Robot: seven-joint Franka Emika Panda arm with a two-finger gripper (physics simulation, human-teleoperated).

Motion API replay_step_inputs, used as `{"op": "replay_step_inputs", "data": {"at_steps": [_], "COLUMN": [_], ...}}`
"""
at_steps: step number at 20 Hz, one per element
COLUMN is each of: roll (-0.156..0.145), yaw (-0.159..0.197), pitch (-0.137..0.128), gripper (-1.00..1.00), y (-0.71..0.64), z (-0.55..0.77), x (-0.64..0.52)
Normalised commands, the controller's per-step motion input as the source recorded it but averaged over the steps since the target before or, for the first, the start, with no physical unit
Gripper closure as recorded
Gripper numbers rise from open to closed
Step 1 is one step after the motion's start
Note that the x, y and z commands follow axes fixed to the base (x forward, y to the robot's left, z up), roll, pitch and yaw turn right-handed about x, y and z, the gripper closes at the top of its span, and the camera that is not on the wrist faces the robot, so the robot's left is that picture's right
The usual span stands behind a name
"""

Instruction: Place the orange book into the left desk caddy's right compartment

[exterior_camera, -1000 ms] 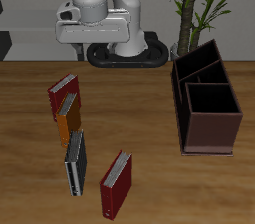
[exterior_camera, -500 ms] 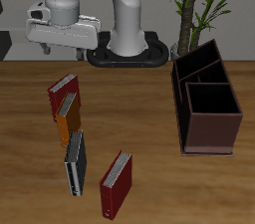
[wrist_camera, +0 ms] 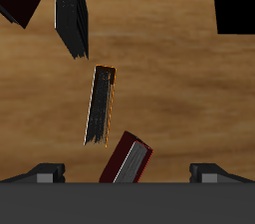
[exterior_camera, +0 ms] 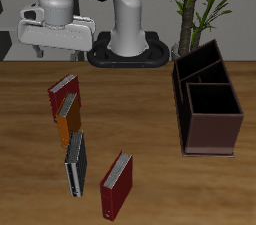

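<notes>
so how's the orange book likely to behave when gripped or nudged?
The orange book looks like a thin hardcover, so probably stiff, not floppy. It appears to stand on a narrow edge, so a sideways nudge would likely tip it. A dark red book sits right behind and a black-grey book in front, so a bump could disturb either.

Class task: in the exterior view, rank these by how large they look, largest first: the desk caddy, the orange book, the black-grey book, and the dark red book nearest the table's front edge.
1. The right-hand desk caddy, clearly largest.
2. The front dark red book, which lies nearer the camera.
3. The black-grey book.
4. The orange book, smallest as seen, partly hidden.
</notes>
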Motion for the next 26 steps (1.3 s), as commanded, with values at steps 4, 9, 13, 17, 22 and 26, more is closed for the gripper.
{"op": "replay_step_inputs", "data": {"at_steps": [4,9,13,17,22,26], "roll": [0.005,0.017,0.008,-0.003,-0.006,0.018], "yaw": [0.008,0.026,0.009,-0.021,-0.010,-0.033], "pitch": [0.011,0.004,0.002,0.039,0.054,0.061], "gripper": [-1.00,-1.00,-1.00,-1.00,-1.00,-1.00], "y": [0.19,0.14,-0.02,0.02,0.01,-0.08], "z": [-0.23,-0.26,-0.26,-0.38,-0.45,-0.49], "x": [0.31,0.20,0.15,0.17,0.15,0.09]}}
